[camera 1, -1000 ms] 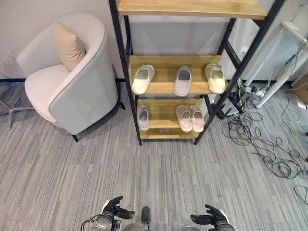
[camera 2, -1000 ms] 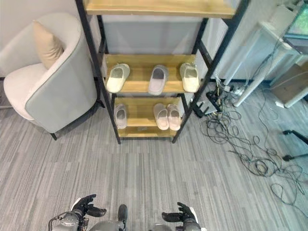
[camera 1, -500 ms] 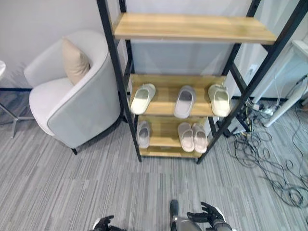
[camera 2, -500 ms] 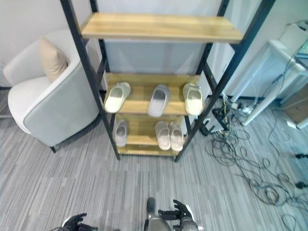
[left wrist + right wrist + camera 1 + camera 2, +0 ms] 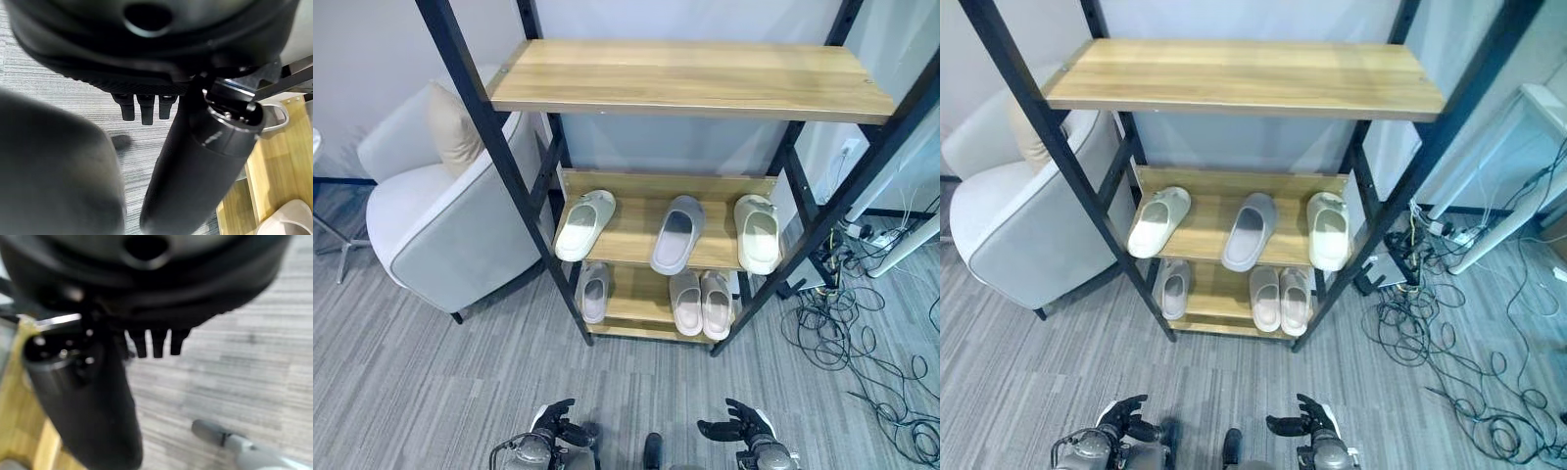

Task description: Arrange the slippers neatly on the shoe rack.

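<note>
Wooden shelves on a black metal frame make up the shoe rack [image 5: 690, 78], standing on grey striped carpet [image 5: 431, 392] against a pale wall. Its top shelf is bare wood. On the middle shelf sit three slippers, well spaced: a cream slipper [image 5: 584, 224] at the left end, angled with its toe turned inward; a grey slipper [image 5: 676, 233] in the middle, tilted a little and hanging slightly over the front edge; and another cream one [image 5: 758, 232] at the right end, lying straight. Down on the bottom shelf, a single grey slipper [image 5: 593, 291] lies at the left, partly behind the frame's front post, and a pale pair [image 5: 701, 302] lies side by side, touching, toward the right.

Low at the bottom of the head view, both hands hang over the carpet, well apart from the rack. Left hand [image 5: 554, 426] shows its fingers loosely spread with the thumb pointing inward, holding nothing. Right hand [image 5: 741, 428] mirrors it, fingers relaxed and apart, empty too. From the wrist views, each hand's fingers point straight out over the carpet with nothing between them.

Beside the rack on the left stands a light upholstered armchair [image 5: 440, 225] with a beige cushion [image 5: 453, 132] propped in it. Off to the right, cables [image 5: 862, 343] sprawl across the floor.
</note>
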You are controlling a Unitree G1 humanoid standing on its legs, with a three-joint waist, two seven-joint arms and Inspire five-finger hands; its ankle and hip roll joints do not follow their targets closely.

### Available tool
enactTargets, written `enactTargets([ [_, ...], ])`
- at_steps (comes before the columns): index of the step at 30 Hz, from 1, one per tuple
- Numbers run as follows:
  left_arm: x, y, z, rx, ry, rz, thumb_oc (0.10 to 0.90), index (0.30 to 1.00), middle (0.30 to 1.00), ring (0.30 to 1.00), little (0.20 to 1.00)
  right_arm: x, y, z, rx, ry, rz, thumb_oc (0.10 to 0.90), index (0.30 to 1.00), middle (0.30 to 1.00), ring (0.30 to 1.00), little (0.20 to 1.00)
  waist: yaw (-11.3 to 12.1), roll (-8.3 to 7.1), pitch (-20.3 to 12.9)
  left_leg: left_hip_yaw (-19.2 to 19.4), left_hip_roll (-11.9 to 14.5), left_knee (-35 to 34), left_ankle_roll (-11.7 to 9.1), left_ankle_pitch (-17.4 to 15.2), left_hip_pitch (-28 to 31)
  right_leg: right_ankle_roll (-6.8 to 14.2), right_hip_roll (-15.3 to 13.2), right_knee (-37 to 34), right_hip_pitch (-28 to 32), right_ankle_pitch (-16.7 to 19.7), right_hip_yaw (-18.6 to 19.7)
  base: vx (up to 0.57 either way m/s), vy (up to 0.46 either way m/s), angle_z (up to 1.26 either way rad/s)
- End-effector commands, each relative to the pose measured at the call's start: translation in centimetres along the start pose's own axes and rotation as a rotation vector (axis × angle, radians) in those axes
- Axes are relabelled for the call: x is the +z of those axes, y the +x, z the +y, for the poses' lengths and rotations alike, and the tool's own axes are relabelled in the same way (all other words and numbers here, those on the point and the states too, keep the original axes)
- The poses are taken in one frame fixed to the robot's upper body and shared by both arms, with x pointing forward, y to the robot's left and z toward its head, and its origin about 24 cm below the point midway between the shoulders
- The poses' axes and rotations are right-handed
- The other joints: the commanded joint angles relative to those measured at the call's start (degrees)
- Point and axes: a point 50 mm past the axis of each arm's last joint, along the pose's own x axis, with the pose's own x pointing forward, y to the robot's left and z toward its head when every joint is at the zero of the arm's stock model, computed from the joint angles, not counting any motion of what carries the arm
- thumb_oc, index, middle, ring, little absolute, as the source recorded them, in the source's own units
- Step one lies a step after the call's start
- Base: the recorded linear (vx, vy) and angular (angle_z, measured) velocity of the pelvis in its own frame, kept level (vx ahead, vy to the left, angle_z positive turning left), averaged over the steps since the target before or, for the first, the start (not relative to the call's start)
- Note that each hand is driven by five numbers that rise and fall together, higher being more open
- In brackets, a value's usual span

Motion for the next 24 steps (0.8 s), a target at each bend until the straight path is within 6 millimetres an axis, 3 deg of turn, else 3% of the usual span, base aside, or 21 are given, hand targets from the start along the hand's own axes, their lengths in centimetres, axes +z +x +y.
enactTargets([
  [1, -1.7, -0.4, 0.9, 0.02, 0.061, 0.038, 0.8, 0.9, 0.9, 0.9, 0.9, 1.0, -0.1, 0.2, 0.0, 0.024, -0.079, 0.8, 0.9, 0.9, 0.9, 0.9, 1.6, -0.65, -1.9, -2.0, -3.0, 5.9, 3.6, -0.5, -1.9, 6.4, -2.5, 5.4, 3.4, -9.6, 2.6, 0.2, 0.157, -0.54],
  [5, -2.1, -0.5, 1.3, 0.021, 0.064, 0.051, 0.8, 0.9, 0.9, 0.9, 0.9, 0.5, -0.2, 0.5, 0.022, 0.001, -0.065, 0.8, 0.9, 0.9, 0.9, 0.9, 1.9, -0.93, -3.6, -1.5, -4.0, 3.3, 5.7, -2.3, 1.7, 8.6, -4.0, 11.5, 1.6, -10.1, 3.0, 0.15, 0.143, -0.39],
  [8, -1.7, -0.4, 1.9, 0.04, 0.051, 0.037, 0.8, 0.9, 0.9, 0.9, 0.9, 1.5, -0.1, 0.9, 0.04, -0.009, -0.095, 0.8, 0.9, 0.9, 0.9, 0.9, 1.4, -0.23, -2.9, -1.0, -3.7, 2.0, 7.1, -3.0, 3.6, 11.0, -5.1, 20.6, -4.4, -7.6, 2.4, 0.04, 0.11, -0.19],
  [10, -1.6, -0.4, 2.3, 0.05, 0.044, 0.033, 0.8, 0.9, 0.9, 0.9, 0.9, 2.0, -0.1, 1.1, 0.043, -0.001, -0.115, 0.8, 0.9, 0.9, 0.9, 0.9, 1.1, 0.32, -2.6, -1.1, -3.6, 1.0, 7.4, -3.5, 4.8, 11.7, -5.7, 23.0, -6.8, -7.0, 1.8, 0.05, 0.079, -0.11],
  [14, -2.0, -0.5, 2.6, 0.059, 0.044, 0.05, 0.8, 0.9, 0.9, 0.9, 0.9, 2.1, 0.0, 1.1, 0.041, -0.005, -0.115, 0.8, 0.9, 0.9, 0.9, 0.9, 0.5, 0.56, -2.6, -1.4, -3.7, 0.2, 7.4, -4.8, 6.9, 10.6, -6.7, 16.6, -9.1, -6.2, 0.1, 0.1, -0.006, 0.0],
  [17, -2.4, -0.5, 2.5, 0.056, 0.055, 0.062, 0.8, 0.9, 0.9, 0.9, 0.9, 1.9, -0.2, 1.1, 0.047, -0.008, -0.123, 0.8, 0.9, 0.9, 0.9, 0.9, 0.4, -0.24, -2.8, -1.0, -4.6, 0.7, 7.2, -5.4, 7.4, 10.6, -7.2, 10.7, -6.4, -5.7, 0.6, 0.06, -0.03, 0.17],
  [24, -2.4, -0.5, 2.5, 0.056, 0.055, 0.062, 0.8, 0.9, 0.9, 0.9, 0.9, 1.9, -0.2, 1.1, 0.047, -0.008, -0.123, 0.8, 0.9, 0.9, 0.9, 0.9, 0.4, -0.23, -2.8, -1.0, -4.6, 0.7, 7.2, -5.5, 7.4, 10.6, -7.1, 10.6, -6.3, -5.7, 0.6, 0.0, -0.002, -0.02],
])
